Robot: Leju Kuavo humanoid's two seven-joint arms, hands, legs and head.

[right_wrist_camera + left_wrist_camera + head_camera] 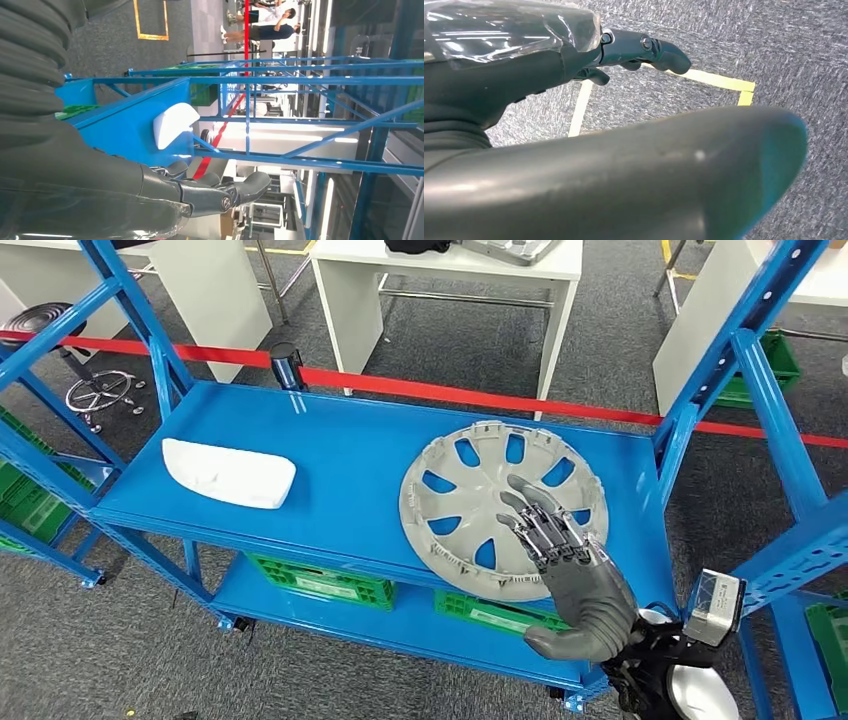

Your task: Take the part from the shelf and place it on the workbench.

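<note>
A grey wheel cover [482, 498] lies flat on the right half of the blue shelf [350, 440]. A white moulded part [228, 472] lies on the shelf's left half, also seen in the right wrist view [172, 125]. My right hand [565, 560] reaches over the wheel cover's near edge with its fingers [240, 189] stretched out and nothing in it. Whether it touches the cover I cannot tell. My left hand [514, 80] hangs over the grey floor, fingers apart and holding nothing.
Blue uprights [770, 390] frame the shelf on both sides. Green crates [320, 583] sit on the lower level. A red barrier tape [450, 392] runs behind the shelf, with white tables [450, 280] and a stool [100, 390] beyond. Yellow floor tape [714, 79] lies under my left hand.
</note>
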